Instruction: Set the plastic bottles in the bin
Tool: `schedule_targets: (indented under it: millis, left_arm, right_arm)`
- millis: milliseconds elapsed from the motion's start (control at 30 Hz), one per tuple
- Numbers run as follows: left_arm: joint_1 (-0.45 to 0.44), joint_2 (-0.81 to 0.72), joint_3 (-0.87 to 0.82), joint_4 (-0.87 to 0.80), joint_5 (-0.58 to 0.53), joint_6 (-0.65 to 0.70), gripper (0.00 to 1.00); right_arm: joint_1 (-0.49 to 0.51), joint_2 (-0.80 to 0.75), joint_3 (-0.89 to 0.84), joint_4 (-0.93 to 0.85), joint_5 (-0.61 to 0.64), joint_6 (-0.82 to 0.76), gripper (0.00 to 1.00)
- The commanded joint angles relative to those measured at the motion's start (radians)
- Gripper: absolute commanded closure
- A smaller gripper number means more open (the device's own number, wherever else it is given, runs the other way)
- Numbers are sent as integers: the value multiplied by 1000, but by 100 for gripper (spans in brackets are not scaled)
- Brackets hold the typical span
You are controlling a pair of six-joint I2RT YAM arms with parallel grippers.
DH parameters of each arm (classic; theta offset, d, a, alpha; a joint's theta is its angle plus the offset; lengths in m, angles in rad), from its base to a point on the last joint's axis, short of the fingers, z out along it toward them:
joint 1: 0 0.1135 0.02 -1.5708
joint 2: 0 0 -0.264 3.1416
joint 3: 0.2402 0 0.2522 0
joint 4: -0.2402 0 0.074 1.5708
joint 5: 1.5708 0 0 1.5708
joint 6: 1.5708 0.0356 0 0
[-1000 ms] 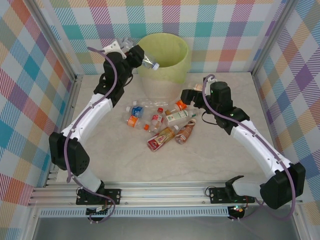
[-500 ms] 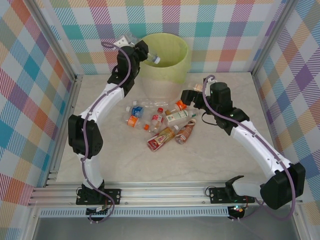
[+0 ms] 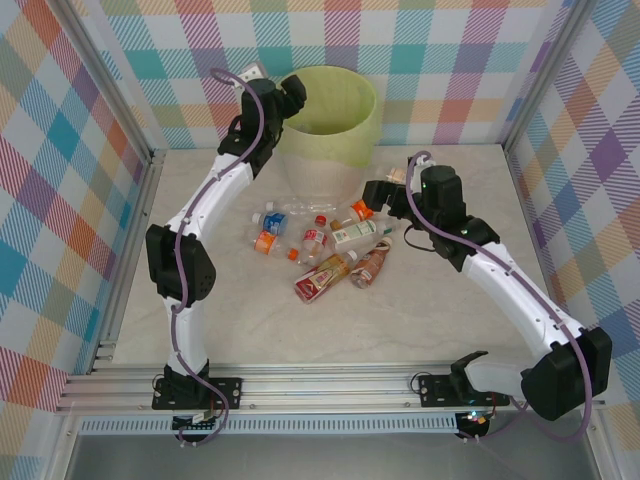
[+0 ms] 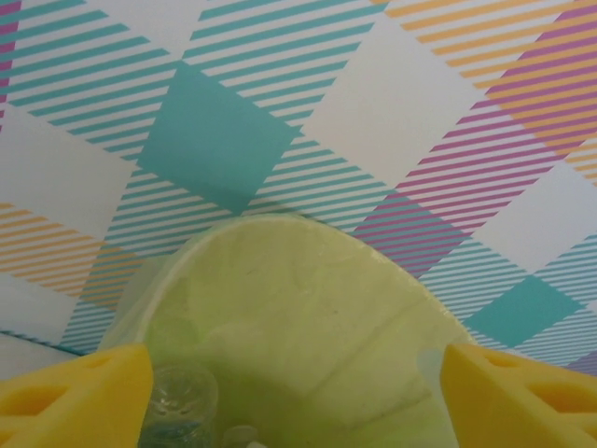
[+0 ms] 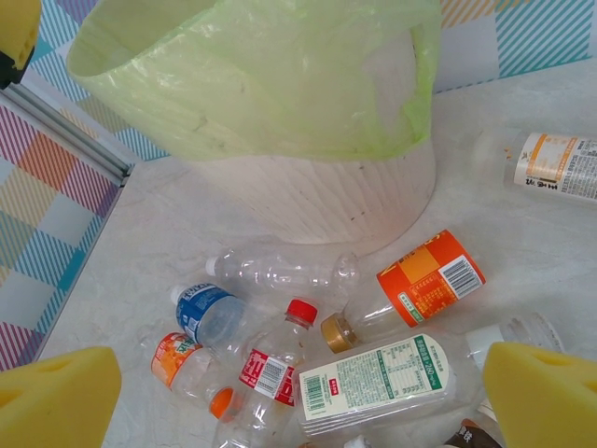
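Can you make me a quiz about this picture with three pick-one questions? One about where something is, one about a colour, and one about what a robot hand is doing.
1. Where is the left gripper?
A) over the pile of bottles
B) above the bin
C) touching the right gripper

2. What colour is the bag lining the bin?
A) black
B) blue
C) yellow-green

3. How is the right gripper?
A) open, holding nothing
B) shut on a bottle
C) shut on the bin's rim

Answers:
1 B: the top view shows it at the bin's rim, and its wrist camera looks down into the bin.
2 C: the bag folded over the rim is yellow-green.
3 A: its yellow pads stand wide apart above the bottles, gripping nothing.
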Motion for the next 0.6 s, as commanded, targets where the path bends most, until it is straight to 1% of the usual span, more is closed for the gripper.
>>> schedule_targets:
  millis: [0,167,200,300,400,567]
  left_arm:
    - [11,5,52,-62,-11,4,14]
    - [11,-4,107,-174,25,33,6]
    - [11,-13,102,-216,26,38,4]
    - [11,-53,54,-236,27,56,0]
    - [11,-119,-52,-196,21,65,0]
    - [11,-255,-267,-59,32,66,0]
  right_arm:
    - [-3,-23,-15,14,7,-8,0]
    - [-3,-25,-20,8,12,-10,0]
    - [-3,-26,-23,9,13,-11,0]
    - [-3,-24,-35,10,15,-6,0]
    - [-3,-16,-49,8,14,5,0]
    - [-3,0,-80,1,16,47,0]
